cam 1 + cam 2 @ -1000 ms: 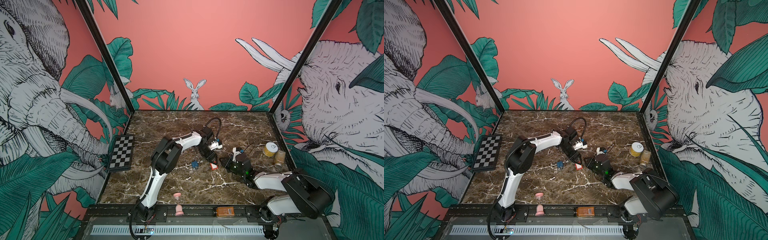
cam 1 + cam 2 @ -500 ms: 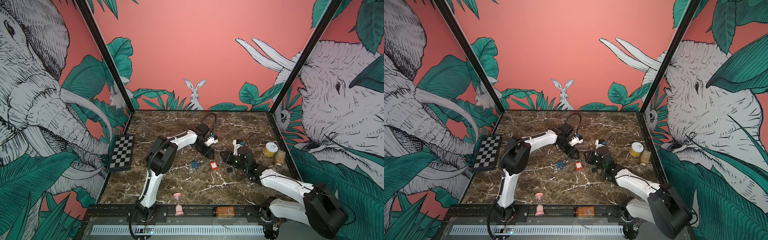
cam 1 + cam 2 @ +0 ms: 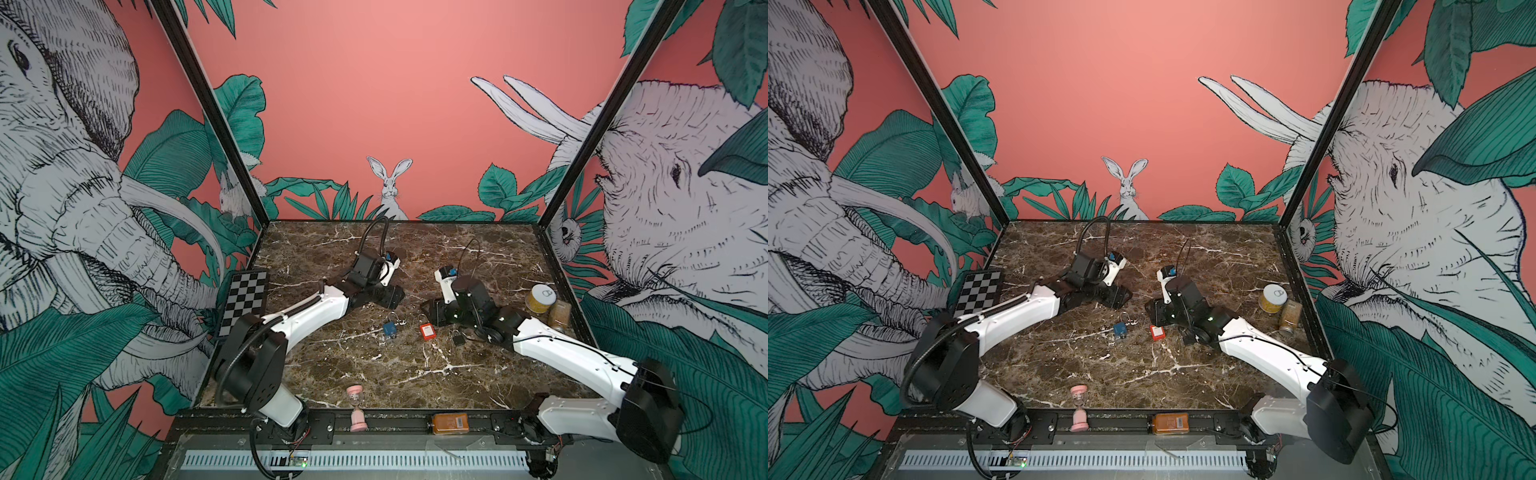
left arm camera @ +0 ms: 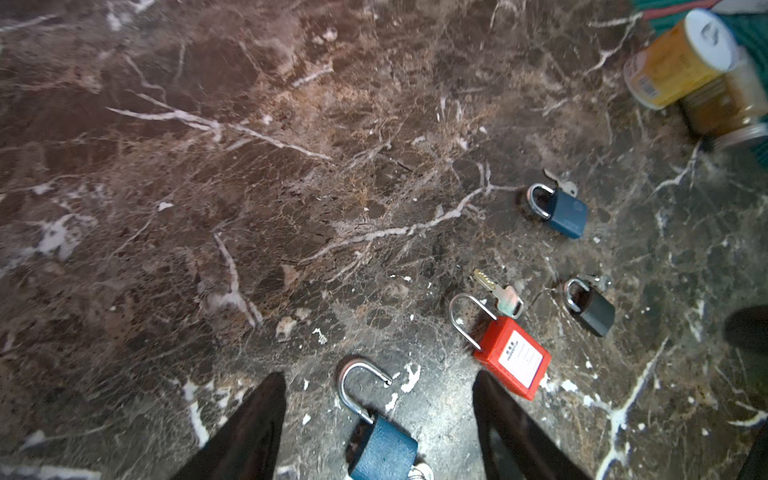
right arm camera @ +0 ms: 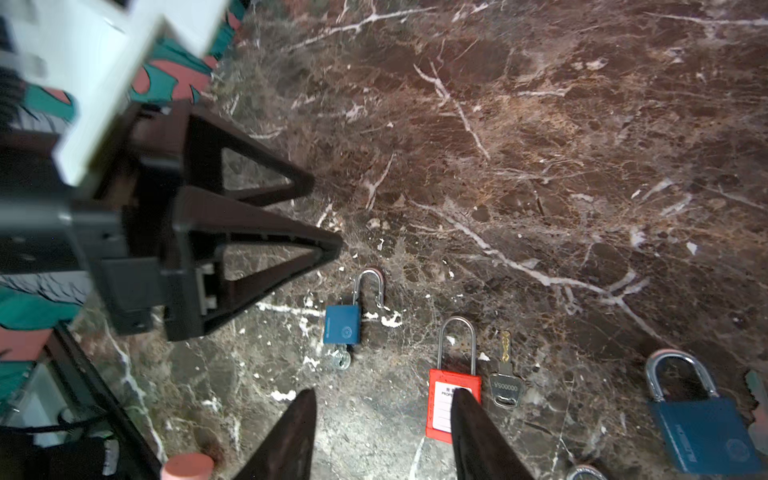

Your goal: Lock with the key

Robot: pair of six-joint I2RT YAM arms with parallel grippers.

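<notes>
left pincer [image 4: 378,375] apart — above blue padlock [image 4: 384,451] | right pincer [image 5: 383,392] apart — near red padlock [image 5: 440,411]

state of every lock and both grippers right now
left blue padlock, shackle open
red padlock, shackle looks shut, key loose beside it
black padlock, shackle shut
right blue padlock, shackle shut
left gripper, open, empty
right gripper, open, empty

Both top views: mounted high at the front, looking down and back over the whole marble table [image 3: 374,374], from far out. Wrist cams: low, close, angled at the tabletop, both catching the red padlock [image 4: 513,359] and loose key [image 5: 505,384].
</notes>
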